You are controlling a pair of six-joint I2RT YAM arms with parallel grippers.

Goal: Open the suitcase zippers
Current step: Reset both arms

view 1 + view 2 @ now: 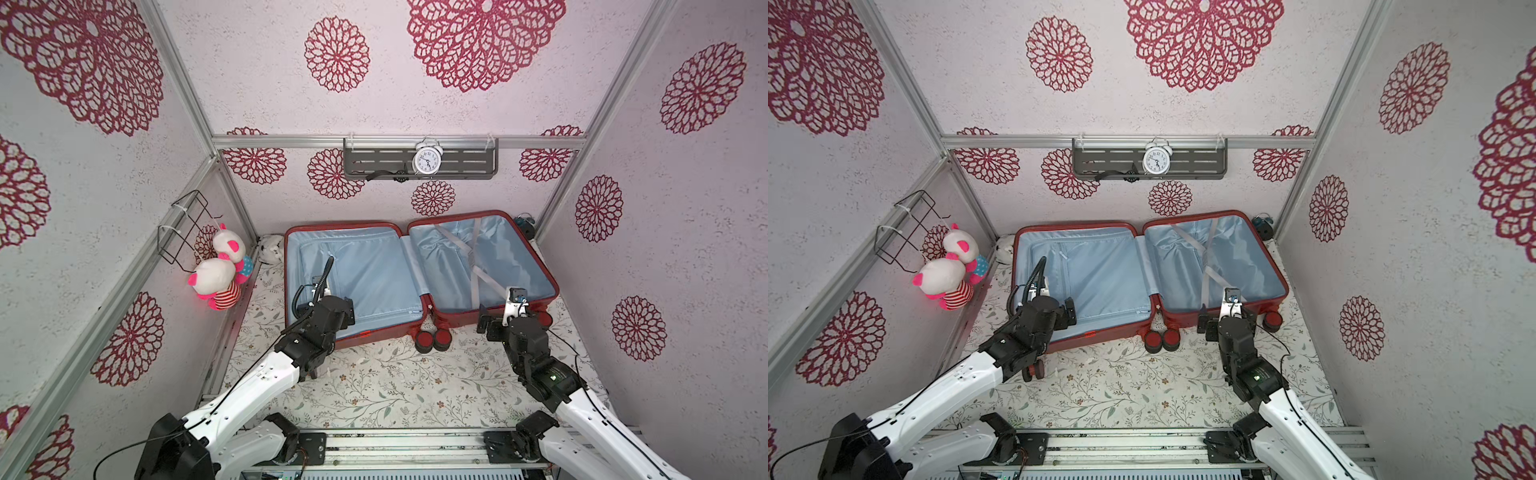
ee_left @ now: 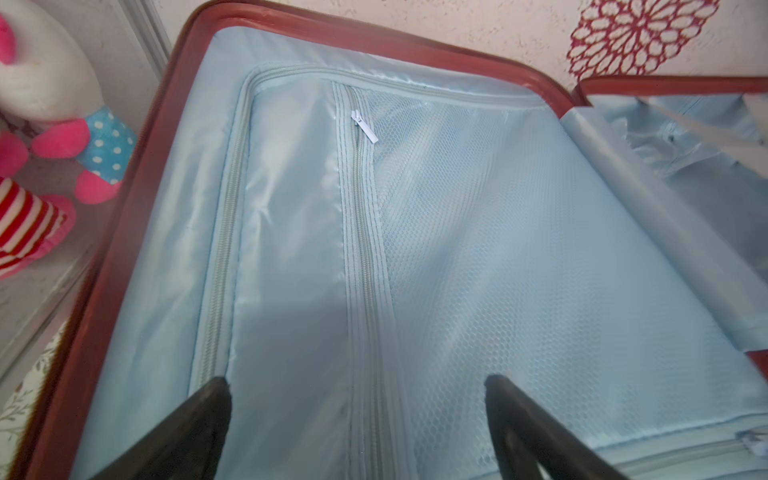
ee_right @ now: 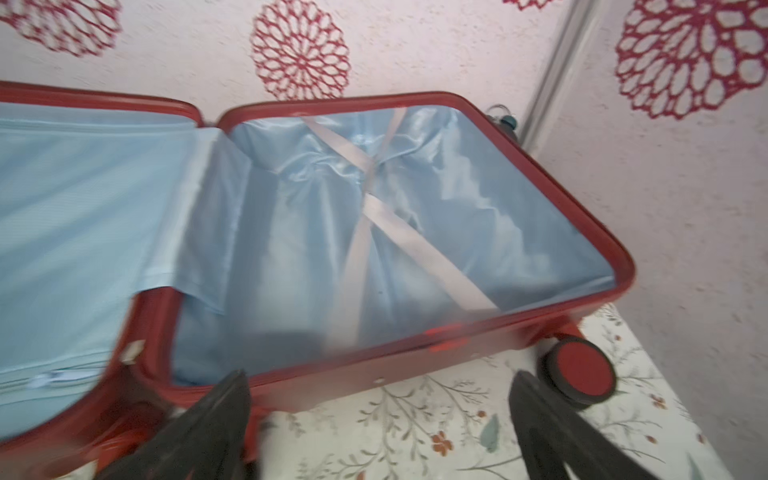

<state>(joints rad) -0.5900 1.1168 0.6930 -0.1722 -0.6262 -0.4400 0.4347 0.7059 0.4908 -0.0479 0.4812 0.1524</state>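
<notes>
The red suitcase (image 1: 382, 334) (image 1: 1113, 332) lies open flat at the back of the table, both halves showing light blue lining. The zippers' red track (image 2: 120, 232) follows the shell rims; I cannot make out its pulls. My left gripper (image 1: 325, 307) (image 2: 357, 384) hovers open over the front of the left half, above the pale lining pocket zipper (image 2: 365, 133), holding nothing. My right gripper (image 1: 512, 318) (image 3: 379, 377) stands open just in front of the right half's front wall (image 3: 374, 365), beside a wheel (image 3: 577, 370). Grey crossed straps (image 3: 374, 208) lie in the right half.
Plush toys (image 1: 220, 274) and a wire basket (image 1: 183, 228) hang on the left wall. A white plush (image 1: 270, 249) sits in the back left corner. A clock (image 1: 426, 160) stands on the back shelf. Two wheels (image 1: 432, 340) jut forward at the hinge. The table has a floral cloth (image 1: 395, 386).
</notes>
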